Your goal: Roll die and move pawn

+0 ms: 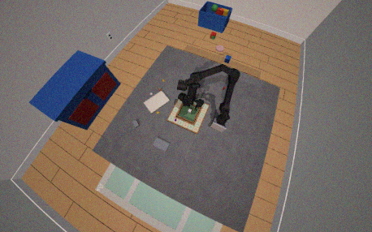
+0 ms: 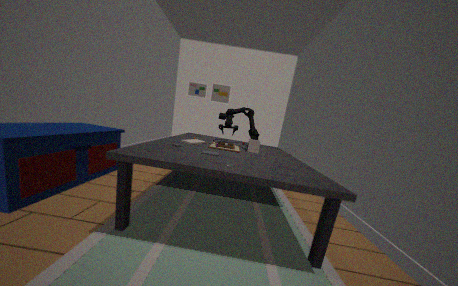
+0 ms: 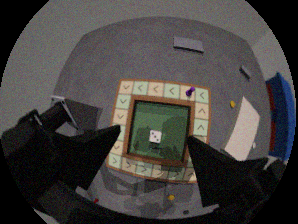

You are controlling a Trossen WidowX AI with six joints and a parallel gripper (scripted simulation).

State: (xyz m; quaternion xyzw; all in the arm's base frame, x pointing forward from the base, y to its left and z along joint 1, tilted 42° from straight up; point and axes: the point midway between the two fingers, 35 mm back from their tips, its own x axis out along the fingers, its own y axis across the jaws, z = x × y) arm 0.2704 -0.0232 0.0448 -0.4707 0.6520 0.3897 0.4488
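My gripper is wide open above the board, with nothing between its fingers. The white die shows below the fingertips, over the green tray floor; whether it rests there or is still in the air I cannot tell. Its face towards the wrist camera shows a few dark pips in a diagonal, too blurred to count surely. The dice tray has a brown rim. The purple pawn stands on the ring of arrow squares, beside the top right corner square in the wrist view, where that row's arrows point left.
A cream panel lies beside the board. A grey flat block and a smaller grey block lie farther off. Small yellow pieces are scattered about. The arm's pale base stands on the board's other side.
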